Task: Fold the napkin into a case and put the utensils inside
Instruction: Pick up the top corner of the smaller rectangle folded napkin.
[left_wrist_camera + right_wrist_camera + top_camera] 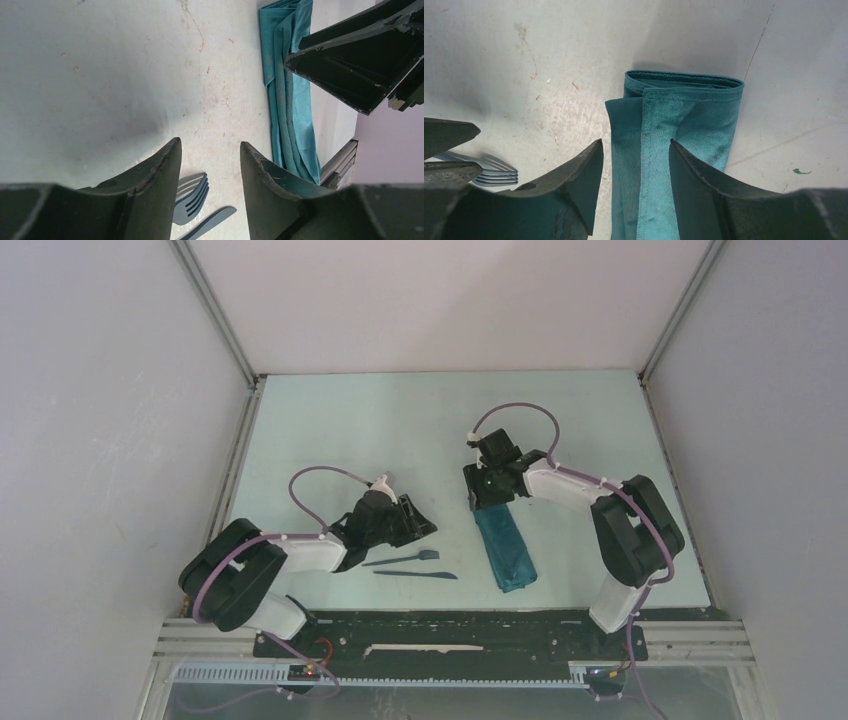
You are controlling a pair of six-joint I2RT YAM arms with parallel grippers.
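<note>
1. Right end effector [636, 142] hangs with fingers apart over the far end of the case [507, 550], and cloth shows between them.
2. That case lies on the counter [400, 420], right of centre. Its long axis runs near to far, with the near end angled slightly right.
3. Left of it, the fork [405, 559] and knife [415, 574] lie side by side, left to right, with the fork's head pointing right.
4. Folded low, the left arm aims right. The left end effector [210, 143], fingers apart, hovers by the fork's head.

the case [684, 125] is soft matt woven cloth, the fork [192, 196] smooth plastic, the table [100, 75] matt and scuffed.
</note>
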